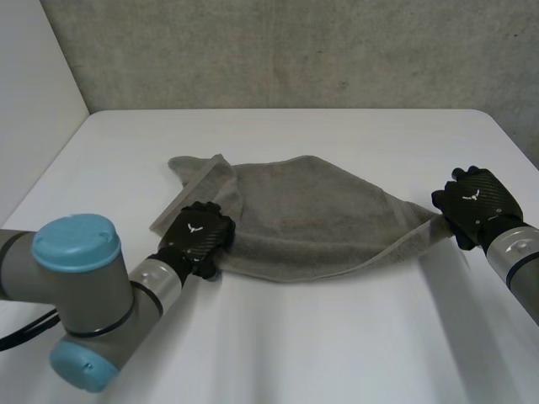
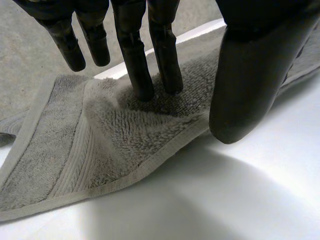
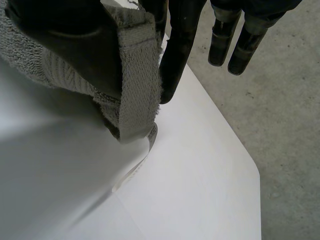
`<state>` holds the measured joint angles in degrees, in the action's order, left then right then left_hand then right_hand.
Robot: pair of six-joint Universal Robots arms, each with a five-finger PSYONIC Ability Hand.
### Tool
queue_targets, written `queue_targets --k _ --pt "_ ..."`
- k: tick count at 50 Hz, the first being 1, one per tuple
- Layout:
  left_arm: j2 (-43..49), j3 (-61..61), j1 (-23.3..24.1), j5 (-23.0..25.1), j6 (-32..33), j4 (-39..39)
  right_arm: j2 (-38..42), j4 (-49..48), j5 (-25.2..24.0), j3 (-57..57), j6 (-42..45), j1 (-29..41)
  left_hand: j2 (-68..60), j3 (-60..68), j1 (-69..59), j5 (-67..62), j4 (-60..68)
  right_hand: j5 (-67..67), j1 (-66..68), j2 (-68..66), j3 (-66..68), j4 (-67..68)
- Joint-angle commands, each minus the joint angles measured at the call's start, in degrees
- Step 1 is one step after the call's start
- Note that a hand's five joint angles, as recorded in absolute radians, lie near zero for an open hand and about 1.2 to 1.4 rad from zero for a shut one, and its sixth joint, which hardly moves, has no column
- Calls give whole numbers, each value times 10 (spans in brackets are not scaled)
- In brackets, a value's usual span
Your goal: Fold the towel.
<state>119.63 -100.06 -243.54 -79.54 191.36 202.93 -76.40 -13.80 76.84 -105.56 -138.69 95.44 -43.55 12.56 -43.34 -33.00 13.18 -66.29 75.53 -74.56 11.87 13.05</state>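
1. Lying across the middle of the counter [image 1: 337,337], the towel [image 1: 312,219] is rumpled rather than flat, and its far left corner is turned over on itself.
2. At the towel's near edge, toward its left end, the left hand [image 1: 200,236] presses two fingers [image 2: 150,80] onto the pile, with the thumb [image 2: 250,85] at the hem. This is not yet a pinch. Its other fingers are off the cloth.
3. At the towel's right corner, the right hand [image 1: 473,202] clamps the hem between its thumb [image 3: 70,40] and a finger [image 3: 175,55], with a short end hanging below.
4. The fold seems barely begun, as no neat half lies over another yet. What is left is to carry the held edge across to the far edge, line up the hems and flatten the towel.
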Motion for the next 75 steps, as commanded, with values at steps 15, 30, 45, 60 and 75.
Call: queue_targets --k 15,30,45,60,75 --pt "71 68 -1 -1 7 0 2 -2 -3 1 0 0 -11 -26 -14 -17 -32 -37 45 -54 -19 -31" --pt "-15 52 -21 8 2 -6 -15 13 0 21 -15 1 -364 -26 -367 -370 -32 -37 45 -54 -19 -31" --pt "-193 6 -56 47 6 -104 -75 213 -114 56 -76 13 -364 -26 -367 -370 -32 -37 45 -54 -19 -31" --pt "17 315 -109 106 80 -93 100 35 -33 390 -52 109 -364 -26 -367 -370 -32 -37 45 -54 -19 -31" --pt "-102 395 -116 111 82 11 -10 -66 -2 395 -106 103 -364 -26 -367 -370 -32 -37 45 -54 -19 -31"
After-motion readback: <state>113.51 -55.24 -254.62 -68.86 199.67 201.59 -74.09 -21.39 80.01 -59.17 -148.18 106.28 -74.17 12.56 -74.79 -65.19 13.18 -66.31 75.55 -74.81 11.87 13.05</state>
